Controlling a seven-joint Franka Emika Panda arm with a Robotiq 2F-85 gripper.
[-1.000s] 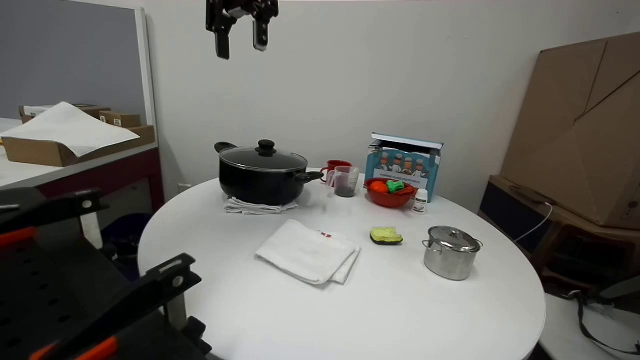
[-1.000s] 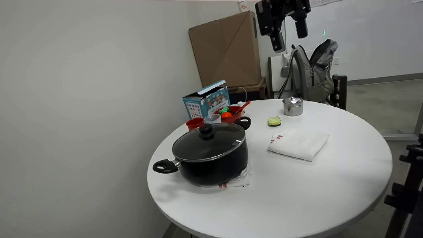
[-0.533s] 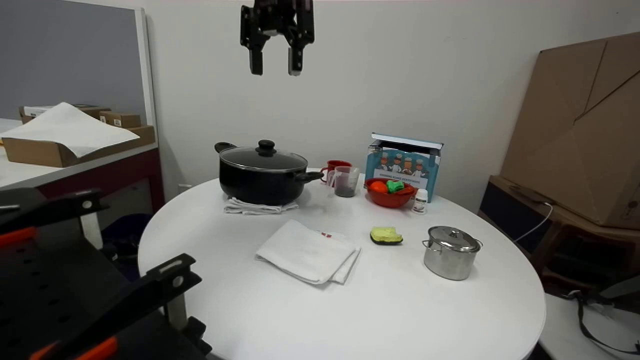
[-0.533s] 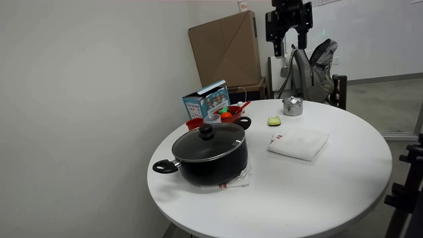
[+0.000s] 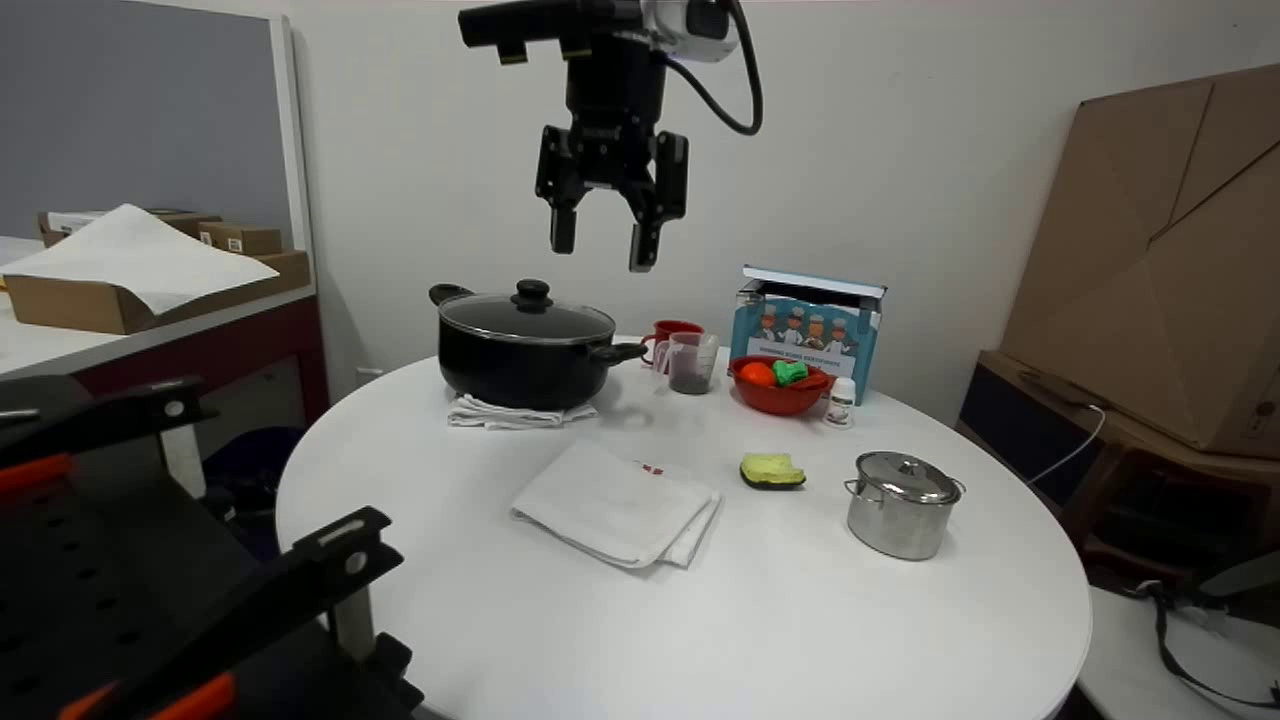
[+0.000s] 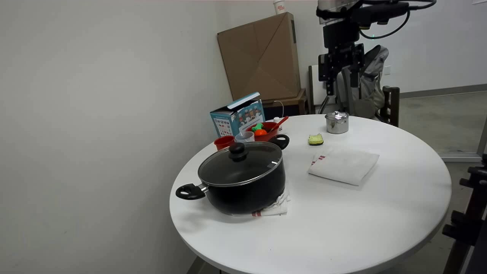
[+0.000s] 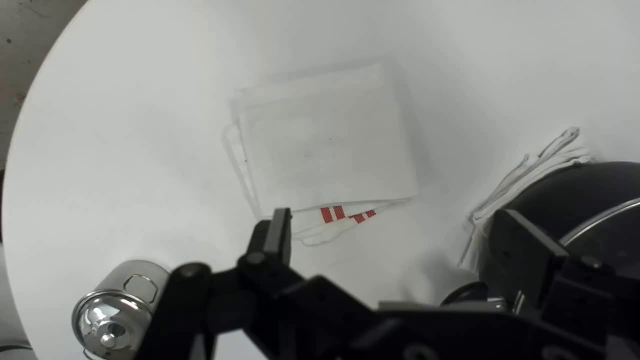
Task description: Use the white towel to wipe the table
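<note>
A folded white towel [image 5: 610,505] with small red stripes lies flat on the round white table [image 5: 800,620]. It also shows in an exterior view [image 6: 344,165] and in the middle of the wrist view [image 7: 325,140]. My gripper [image 5: 603,250] hangs well above the table with its fingers apart and nothing between them. It is open in an exterior view [image 6: 342,89] and in the wrist view [image 7: 395,220]. A second white towel [image 5: 500,414] lies under the black pot [image 5: 520,370], which hides most of it.
A steel pot [image 5: 900,510] and a yellow-green sponge [image 5: 770,470] stand near the towel. A red bowl [image 5: 775,398] with toy food, a clear cup [image 5: 692,365], a red mug [image 5: 680,328], a white bottle [image 5: 840,405] and a blue box [image 5: 852,335] stand at the wall side.
My gripper has come down in both exterior views, also moving right in them, and more of the arm now shows. It stays open. The towel and other objects have not moved.
</note>
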